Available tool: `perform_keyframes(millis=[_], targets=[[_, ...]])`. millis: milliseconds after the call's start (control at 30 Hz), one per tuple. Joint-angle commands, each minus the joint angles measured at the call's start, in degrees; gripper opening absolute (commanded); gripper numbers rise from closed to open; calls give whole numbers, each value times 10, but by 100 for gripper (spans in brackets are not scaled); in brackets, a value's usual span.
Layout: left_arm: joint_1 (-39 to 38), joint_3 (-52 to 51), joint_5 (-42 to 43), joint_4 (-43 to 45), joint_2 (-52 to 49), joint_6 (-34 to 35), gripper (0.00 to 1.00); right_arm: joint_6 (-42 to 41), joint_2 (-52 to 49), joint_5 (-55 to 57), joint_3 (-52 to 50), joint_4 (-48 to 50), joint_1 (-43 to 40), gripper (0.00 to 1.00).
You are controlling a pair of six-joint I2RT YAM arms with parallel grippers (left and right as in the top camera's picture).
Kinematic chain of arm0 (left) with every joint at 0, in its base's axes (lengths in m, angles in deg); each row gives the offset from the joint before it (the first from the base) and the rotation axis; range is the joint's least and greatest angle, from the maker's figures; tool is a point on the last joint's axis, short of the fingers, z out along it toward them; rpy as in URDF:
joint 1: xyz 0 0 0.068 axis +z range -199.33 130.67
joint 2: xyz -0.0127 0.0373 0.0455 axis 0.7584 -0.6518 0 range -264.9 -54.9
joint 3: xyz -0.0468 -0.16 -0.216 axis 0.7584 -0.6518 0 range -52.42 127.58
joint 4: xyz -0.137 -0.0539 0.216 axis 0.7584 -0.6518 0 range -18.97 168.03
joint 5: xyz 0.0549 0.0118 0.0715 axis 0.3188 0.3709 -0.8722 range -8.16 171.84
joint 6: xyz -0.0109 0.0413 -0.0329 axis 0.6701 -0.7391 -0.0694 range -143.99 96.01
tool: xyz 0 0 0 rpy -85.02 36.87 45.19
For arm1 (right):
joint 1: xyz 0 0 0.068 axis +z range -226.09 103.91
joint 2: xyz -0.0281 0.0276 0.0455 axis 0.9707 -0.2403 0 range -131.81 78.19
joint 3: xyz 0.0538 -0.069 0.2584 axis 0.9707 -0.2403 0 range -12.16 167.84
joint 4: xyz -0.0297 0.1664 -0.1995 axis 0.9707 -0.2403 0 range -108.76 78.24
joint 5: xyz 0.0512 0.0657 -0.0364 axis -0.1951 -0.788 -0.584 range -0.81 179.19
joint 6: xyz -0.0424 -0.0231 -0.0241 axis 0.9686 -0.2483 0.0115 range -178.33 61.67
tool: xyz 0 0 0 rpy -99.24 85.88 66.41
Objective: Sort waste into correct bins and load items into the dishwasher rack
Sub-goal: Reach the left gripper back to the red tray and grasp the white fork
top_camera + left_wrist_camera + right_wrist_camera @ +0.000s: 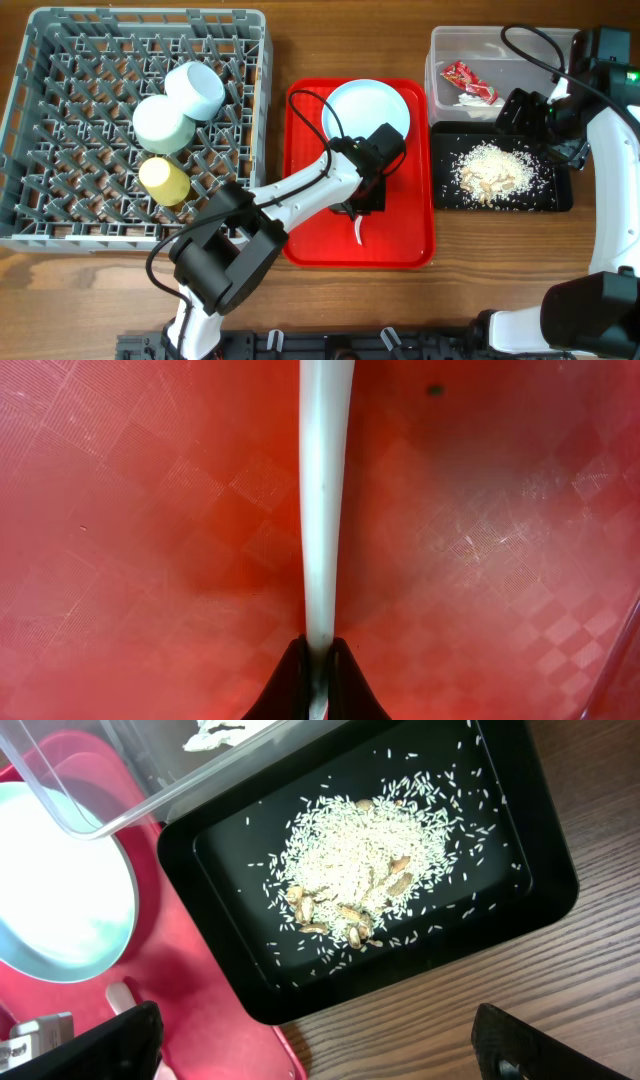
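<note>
Wooden tabletop (450, 290), red tray (410, 230): left fingers (290, 685) clench the white fork (322, 510) along its handle, sensibly, since it seems light, stiff, slippery; right fingers (90, 1040) gape.

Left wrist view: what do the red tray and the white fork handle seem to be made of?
Red tray: likely hard plastic, semi-glossy; moulded diamond texture, fine scratches, soft glare. White fork, clamped in the left pincer: probably plastic; smooth, slightly translucent, with an even sheen.
</note>
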Motion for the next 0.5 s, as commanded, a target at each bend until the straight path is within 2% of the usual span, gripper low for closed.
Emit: perform_keyframes(millis=[0,133,233,367,467], targets=[[2,-4,-17,-3,2,3,4,10,12,-7,9,-2,0,100],[2,-3,-75,-18,52,-15,4,10,12,-7,9,-3,0,100],[17,-3,-96,-19,105,-85,4,9,12,-7,9,-3,0,100],[113,-3,-102,-19,202,-189,4,9,12,-7,9,-3,0,100],[193,-3,-104,-16,232,-246,4,10,12,-7,9,-3,0,100]])
